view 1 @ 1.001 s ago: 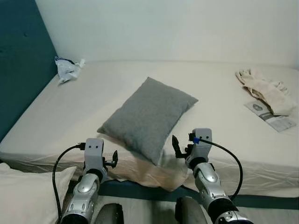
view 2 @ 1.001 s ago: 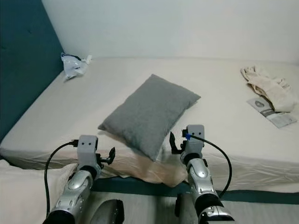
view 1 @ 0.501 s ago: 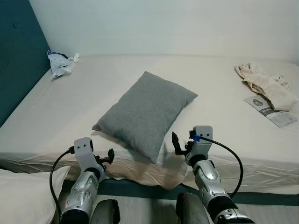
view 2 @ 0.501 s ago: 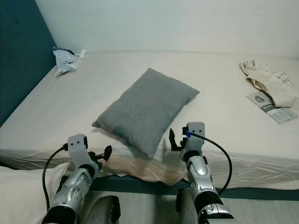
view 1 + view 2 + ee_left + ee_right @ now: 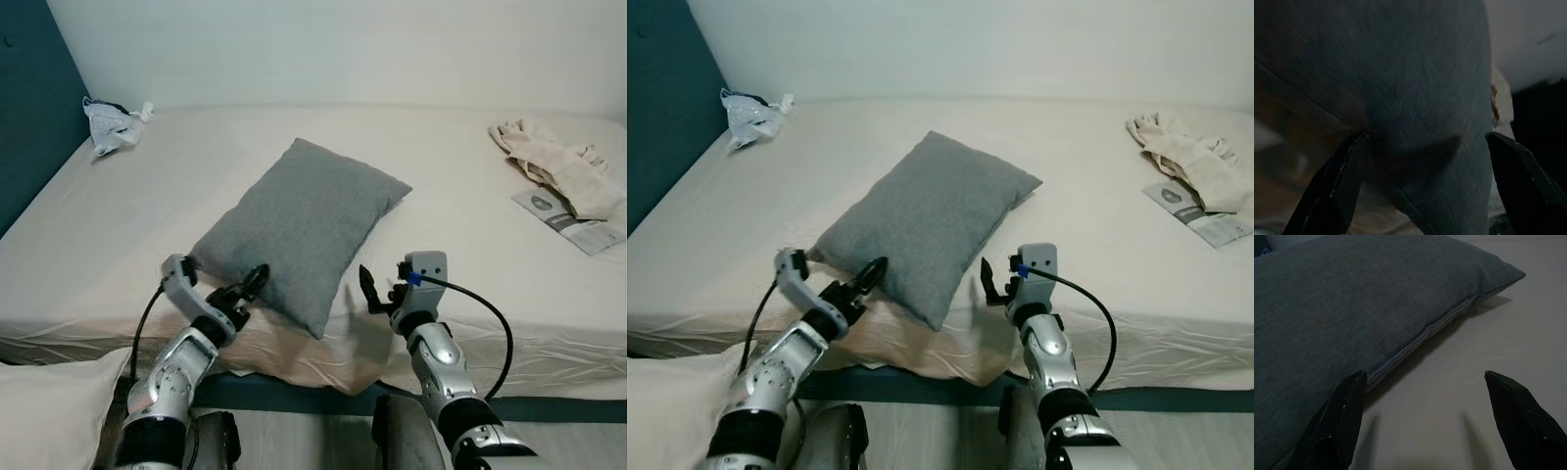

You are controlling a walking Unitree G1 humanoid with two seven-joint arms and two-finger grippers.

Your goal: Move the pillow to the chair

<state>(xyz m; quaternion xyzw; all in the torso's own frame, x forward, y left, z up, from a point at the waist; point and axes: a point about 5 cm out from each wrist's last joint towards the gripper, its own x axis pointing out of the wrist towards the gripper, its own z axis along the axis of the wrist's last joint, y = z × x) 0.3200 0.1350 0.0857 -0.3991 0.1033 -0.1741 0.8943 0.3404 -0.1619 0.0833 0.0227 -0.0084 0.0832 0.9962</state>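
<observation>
On a wide bed (image 5: 470, 196) covered with a smooth cream sheet, a grey pillow (image 5: 299, 230) lies at an angle near the front edge, one corner pointing toward the robot. Its fabric looks finely woven, with a pale seam along one side. A printed leaflet (image 5: 568, 223) lies flat near the right edge of the bed, bearing a small round emblem; its writing is too small to read. Just behind it sits a crumpled heap of beige cloth (image 5: 549, 166). At the far left corner, beside a dark teal padded headboard (image 5: 24, 108), rests a scrunched white plastic bag (image 5: 113, 122). A plain pale wall runs behind the bed. A second, cream-coloured cushion (image 5: 54, 411) shows at the lower left, below the bed edge.

The left gripper (image 5: 250, 284) reaches in at the pillow's near left corner, its two black fingers spread wide, with the grey fabric between them in the left wrist view. The right gripper (image 5: 370, 292) hovers over the sheet just beside the pillow's near right edge, fingers also spread apart, holding nothing. Black cables loop from both silver arms
</observation>
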